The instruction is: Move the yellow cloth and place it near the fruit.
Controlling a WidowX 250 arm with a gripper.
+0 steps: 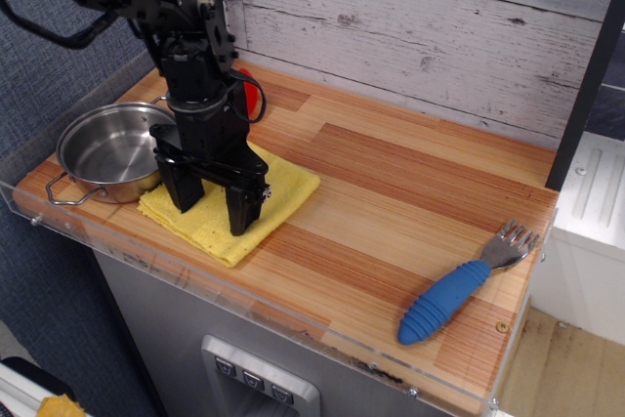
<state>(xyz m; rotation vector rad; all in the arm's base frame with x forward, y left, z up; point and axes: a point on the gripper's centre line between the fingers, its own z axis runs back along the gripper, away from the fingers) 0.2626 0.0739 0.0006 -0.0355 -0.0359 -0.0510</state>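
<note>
The yellow cloth (278, 187) lies flat on the wooden counter next to the steel pot (109, 150), near the front left edge. My black gripper (212, 204) points down over the cloth with its two fingers spread, tips at or just above the cloth surface, holding nothing. The red fruit (251, 95) shows as a small red patch behind the arm, near the back wall, mostly hidden by the arm.
A fork with a blue handle (457, 296) lies at the front right. A clear acrylic rim (254, 314) runs along the counter's front edge. A plank wall stands behind the counter.
</note>
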